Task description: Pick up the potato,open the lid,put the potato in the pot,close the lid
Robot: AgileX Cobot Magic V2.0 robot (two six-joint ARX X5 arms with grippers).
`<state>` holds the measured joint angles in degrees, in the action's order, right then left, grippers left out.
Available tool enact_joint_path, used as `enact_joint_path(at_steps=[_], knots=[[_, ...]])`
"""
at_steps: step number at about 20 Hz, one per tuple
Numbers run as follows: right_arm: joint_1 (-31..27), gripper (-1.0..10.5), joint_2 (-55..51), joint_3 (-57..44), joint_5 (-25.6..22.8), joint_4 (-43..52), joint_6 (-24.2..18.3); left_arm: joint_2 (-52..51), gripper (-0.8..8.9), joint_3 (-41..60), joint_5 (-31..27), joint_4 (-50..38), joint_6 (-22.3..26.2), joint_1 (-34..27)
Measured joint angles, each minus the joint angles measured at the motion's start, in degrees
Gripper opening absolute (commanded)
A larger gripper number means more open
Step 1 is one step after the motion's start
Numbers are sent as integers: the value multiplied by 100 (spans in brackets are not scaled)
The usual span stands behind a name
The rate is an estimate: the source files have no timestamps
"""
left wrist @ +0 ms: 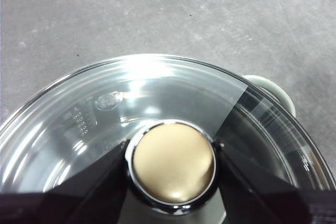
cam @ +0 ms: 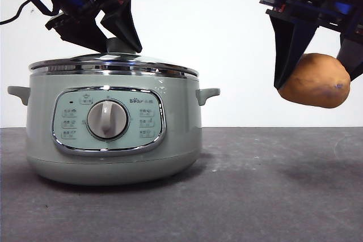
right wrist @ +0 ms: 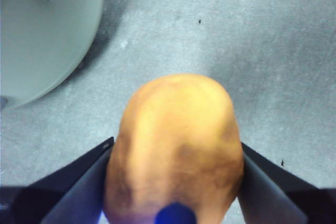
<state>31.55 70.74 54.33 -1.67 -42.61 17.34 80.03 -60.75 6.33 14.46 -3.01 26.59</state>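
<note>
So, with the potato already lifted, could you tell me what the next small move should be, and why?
Probably the left gripper should lift the glass lid straight up by its knob. Its jaws sit on either side of the knob, the lid is seated on the pot, and the right gripper holds the potato in the air beside it.

One potato (cam: 315, 81), one pot (cam: 113, 134), one glass lid (cam: 113, 62) with one knob (left wrist: 173, 162), two grippers: left gripper (cam: 122, 32), right gripper (cam: 317, 66).
</note>
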Motion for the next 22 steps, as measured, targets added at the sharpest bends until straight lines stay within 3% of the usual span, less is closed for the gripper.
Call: enact_joint_path(at_steps=[5, 10, 13, 15, 17, 22], knots=[[0, -2, 0, 0, 0, 2, -2, -160, -8, -116, -28, 286, 57, 7], [0, -3, 0, 0, 4, 111, 0, -1292, -8, -337, -136, 605, 103, 7], [0, -3, 0, 2, 83, 374, -2, -2223, -8, -376, -356, 1346, 232, 7], [0, -11, 0, 74, 459, 575, -48, -2765, -8, -376, -621, 2002, 337, 7], [35, -12, 13, 326, 754, 800, -170, -3287, -8, -374, -876, 2420, 374, 7], [339, -12, 616, 1460, 769, 791, -374, -4374, -8, -374, -1322, 2750, 393, 7]])
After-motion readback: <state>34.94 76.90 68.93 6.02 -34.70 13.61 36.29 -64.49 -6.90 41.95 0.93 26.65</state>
